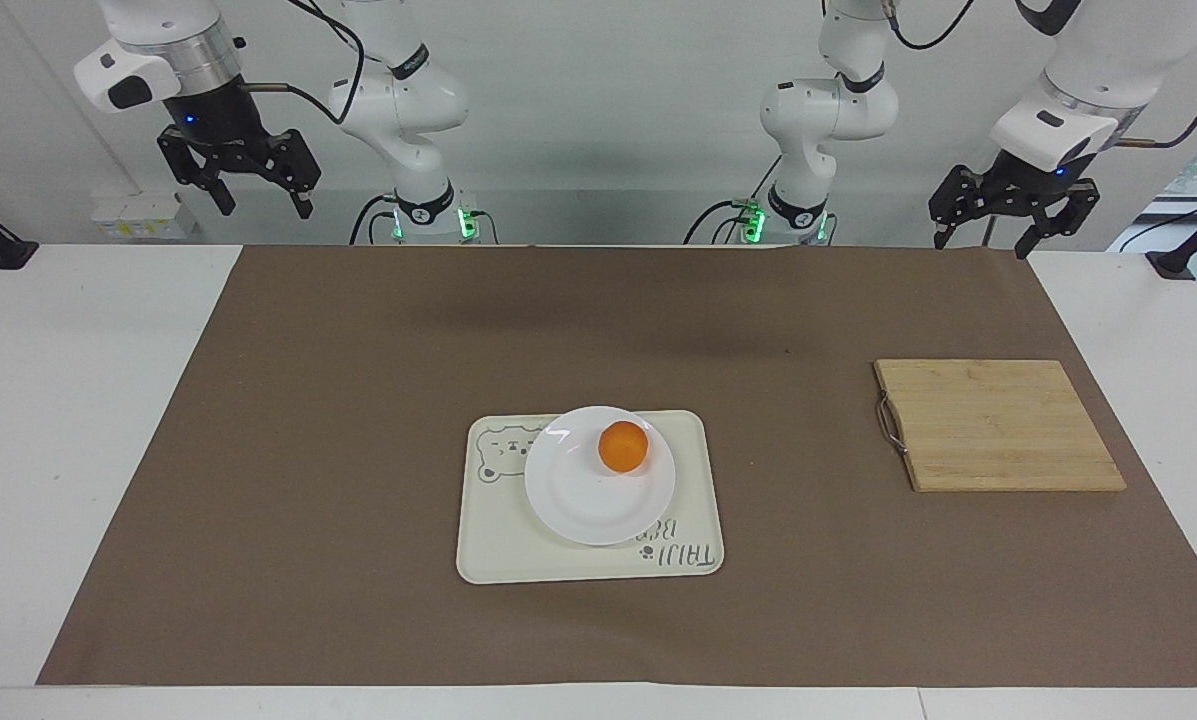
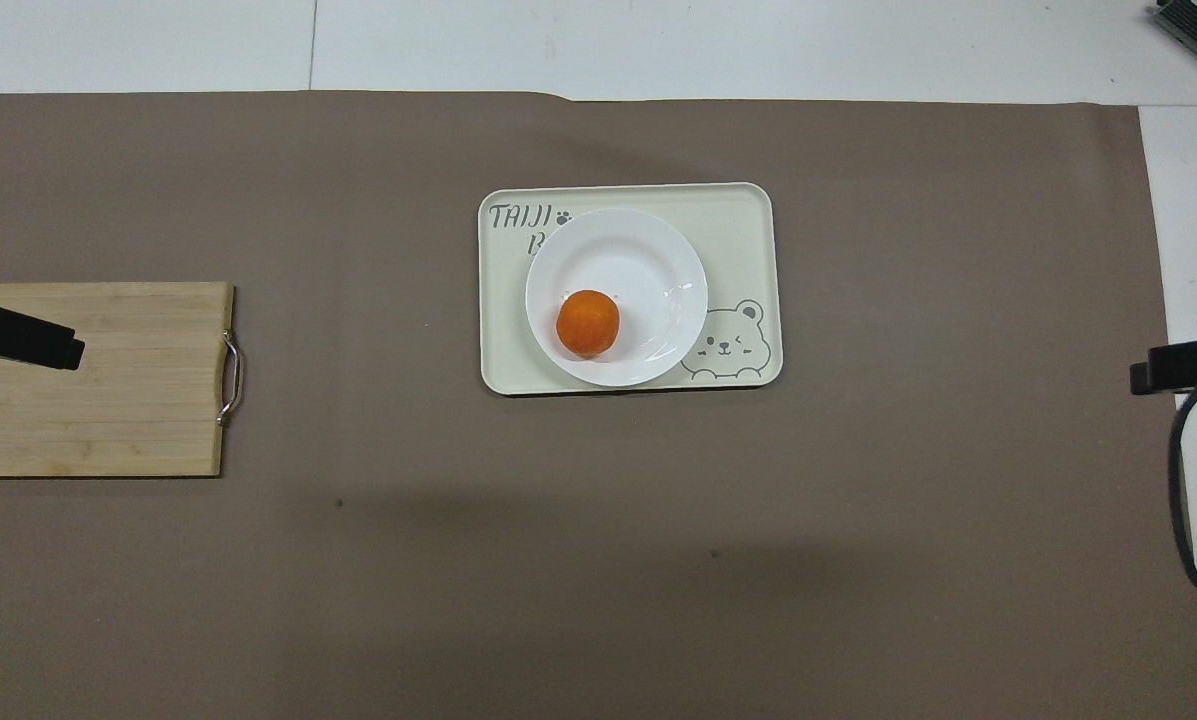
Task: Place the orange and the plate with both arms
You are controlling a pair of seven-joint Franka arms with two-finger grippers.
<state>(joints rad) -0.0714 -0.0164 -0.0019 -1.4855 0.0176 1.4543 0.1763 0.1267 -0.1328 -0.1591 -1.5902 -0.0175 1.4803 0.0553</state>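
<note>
The orange (image 1: 623, 446) (image 2: 588, 323) rests on the white plate (image 1: 578, 500) (image 2: 648, 250), toward the plate's edge nearer the robots. The plate lies on a cream tray with a bear drawing (image 1: 498, 550) (image 2: 748, 220) in the middle of the brown mat. My right gripper (image 1: 263, 200) hangs open and empty, high over the middle of the mat's edge at the right arm's end. My left gripper (image 1: 988, 238) is open and empty too, raised over the cutting board at the left arm's end. Both are well away from the plate.
A wooden cutting board with a metal handle (image 1: 998, 425) (image 2: 108, 390) lies on the mat toward the left arm's end. The brown mat (image 1: 358, 400) covers most of the white table. A black cable (image 2: 1183, 500) loops at the right arm's end in the overhead view.
</note>
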